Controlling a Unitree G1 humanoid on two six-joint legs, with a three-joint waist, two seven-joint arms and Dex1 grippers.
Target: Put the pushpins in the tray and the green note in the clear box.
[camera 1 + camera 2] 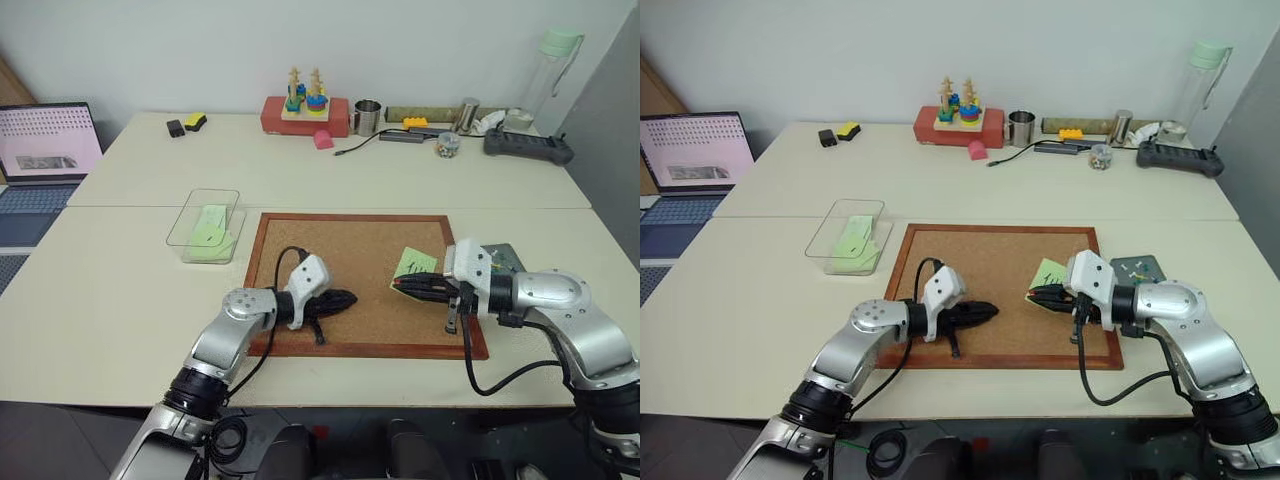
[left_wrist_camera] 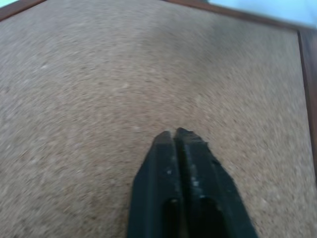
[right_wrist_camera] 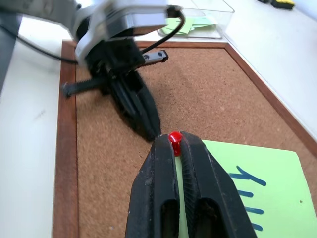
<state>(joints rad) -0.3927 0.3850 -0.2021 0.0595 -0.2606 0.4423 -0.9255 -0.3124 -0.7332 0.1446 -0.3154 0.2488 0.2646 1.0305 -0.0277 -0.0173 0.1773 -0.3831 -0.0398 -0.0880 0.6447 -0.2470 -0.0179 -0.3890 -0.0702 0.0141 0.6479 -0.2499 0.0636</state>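
the right gripper (image 3: 176,141) is clamped on a red pushpin (image 3: 175,137) at its fingertips, pointing across the cork board (image 1: 350,255) toward the left gripper (image 1: 345,298), whose fingers sit all but together over bare cork. the green note (image 1: 414,265) is held up over the board's right part, pinched with the pushpin in the right gripper, one corner toward the tray (image 1: 1139,268). the clear box (image 1: 205,226), off the board's left edge, holds green notes.

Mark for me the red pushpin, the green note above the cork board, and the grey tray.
small red plastic-headed pushpin (image 3: 175,137): right wrist view, on its head, pinched between the fingertips.
light-green square sticky note (image 3: 257,183): right wrist view, on the paper by the handwritten strokes.
small flat dark-grey square tray (image 1: 1137,268): right eye view, on its floor.
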